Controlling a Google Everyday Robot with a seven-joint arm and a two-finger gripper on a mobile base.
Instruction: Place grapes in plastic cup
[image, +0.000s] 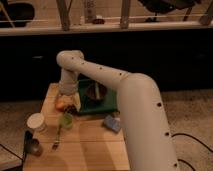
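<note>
Arm reaching over the wooden table (87, 146).
The gripper (67, 101) hangs near the left edge by an orange fruit (60, 104); a green cup (66, 120) stands just in front of it.

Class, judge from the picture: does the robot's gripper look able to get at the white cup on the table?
Probably yes. The gripper hangs above the orange fruit near the back left of the table. The white cup stands close by at the left edge, with nothing over it or between them.
</note>
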